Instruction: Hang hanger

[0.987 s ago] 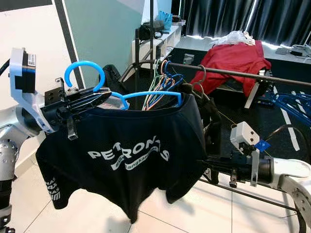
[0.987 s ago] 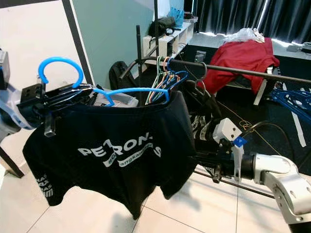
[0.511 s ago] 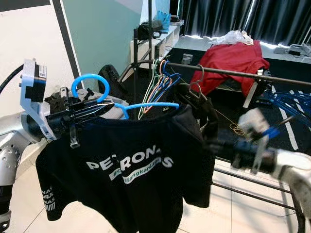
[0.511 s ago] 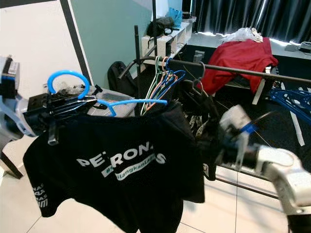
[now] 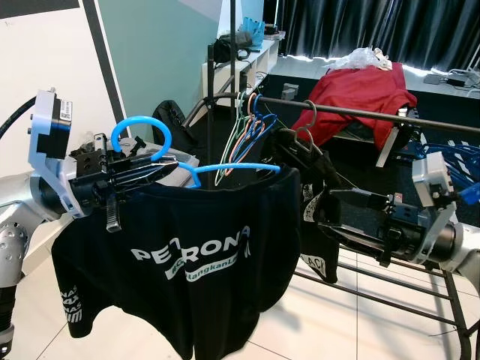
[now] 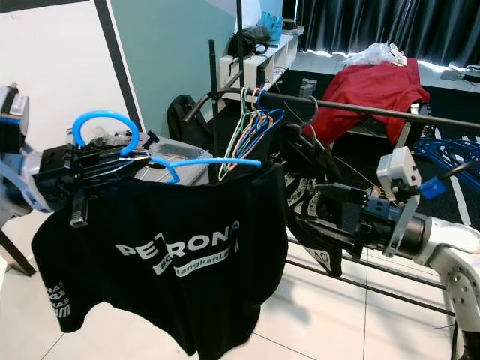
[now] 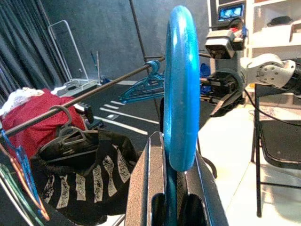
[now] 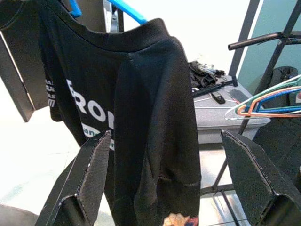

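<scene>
— Step in hand? Carrying: left pincer [image 5: 154, 166] clenched on the blue hanger [image 5: 142, 139] at its neck, black T-shirt [image 5: 187, 255] draped below, well short of the rail [image 5: 360, 112].

— Right pincer [image 8: 169, 174]? Spread wide, beside the shirt's edge.

— Next? Probably grip the shirt's edge with the right pincer, by the hanger's end.

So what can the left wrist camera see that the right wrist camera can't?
The left wrist view looks past the blue hanger hook, clamped in the left end effector, to the right end effector and a red cloth. The right wrist view has the black shirt between its two open fingers, plus a grey box. Both share the black rail and its colourful hangers.
</scene>
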Tool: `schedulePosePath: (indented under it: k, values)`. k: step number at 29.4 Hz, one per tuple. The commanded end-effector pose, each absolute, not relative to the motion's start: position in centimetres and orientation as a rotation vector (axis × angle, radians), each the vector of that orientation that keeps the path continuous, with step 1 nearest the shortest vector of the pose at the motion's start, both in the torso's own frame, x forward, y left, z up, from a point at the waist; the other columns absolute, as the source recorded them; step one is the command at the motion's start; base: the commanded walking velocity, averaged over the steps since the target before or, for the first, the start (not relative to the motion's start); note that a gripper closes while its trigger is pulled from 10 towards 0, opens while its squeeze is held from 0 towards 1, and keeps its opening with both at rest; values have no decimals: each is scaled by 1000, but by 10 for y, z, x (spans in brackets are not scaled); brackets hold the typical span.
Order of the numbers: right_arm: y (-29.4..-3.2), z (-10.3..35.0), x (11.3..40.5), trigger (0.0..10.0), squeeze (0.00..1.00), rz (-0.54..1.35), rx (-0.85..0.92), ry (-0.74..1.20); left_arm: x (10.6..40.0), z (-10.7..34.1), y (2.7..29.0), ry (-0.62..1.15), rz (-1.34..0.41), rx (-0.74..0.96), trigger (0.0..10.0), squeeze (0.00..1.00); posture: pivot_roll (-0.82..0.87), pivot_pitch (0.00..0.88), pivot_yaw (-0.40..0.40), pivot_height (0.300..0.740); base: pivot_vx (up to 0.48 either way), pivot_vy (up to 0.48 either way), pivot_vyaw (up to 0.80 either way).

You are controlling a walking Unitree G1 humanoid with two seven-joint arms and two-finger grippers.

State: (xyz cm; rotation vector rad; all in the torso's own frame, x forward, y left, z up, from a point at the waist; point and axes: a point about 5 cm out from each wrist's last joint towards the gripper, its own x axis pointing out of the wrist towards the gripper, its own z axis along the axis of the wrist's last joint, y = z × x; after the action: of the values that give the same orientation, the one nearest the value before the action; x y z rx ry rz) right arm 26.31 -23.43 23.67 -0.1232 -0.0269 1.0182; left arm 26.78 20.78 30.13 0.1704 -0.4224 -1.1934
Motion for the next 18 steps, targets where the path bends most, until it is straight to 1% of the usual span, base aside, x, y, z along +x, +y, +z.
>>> schedulePosePath:
  k: [1, 10, 13, 14, 15, 18]
  values:
    - [-221, 234, 266, 10000, 0, 1053, -142, -37, 260, 307, 201, -425, -1264, 201, 4745, 0, -53, 0, -17, 740, 0, 0, 0]
    - [-216, 235, 270, 10000, 0, 1071, -134, -46, 255, 311, 193, -434, -1307, 217, 4784, 0, -48, 0, -20, 740, 0, 0, 0]
    - [-210, 236, 270, 10000, 0, 1109, -123, -48, 255, 313, 186, -442, -1330, 218, 4902, 0, -49, 0, -19, 740, 0, 0, 0]
    - [-209, 237, 269, 0, 0, 1126, -111, -51, 256, 313, 184, -444, -1333, 218, 6510, 0, -51, 0, -19, 740, 0, 0, 0]
    - [-208, 238, 268, 0, 0, 1143, -107, -55, 257, 313, 183, -444, -1329, 219, 9451, 0, -52, 0, -19, 740, 0, 0, 0]
    - [-208, 239, 266, 0, 0, 1157, -108, -61, 258, 313, 183, -443, -1321, 221, 9451, 0, -52, 0, -17, 740, 0, 0, 0]
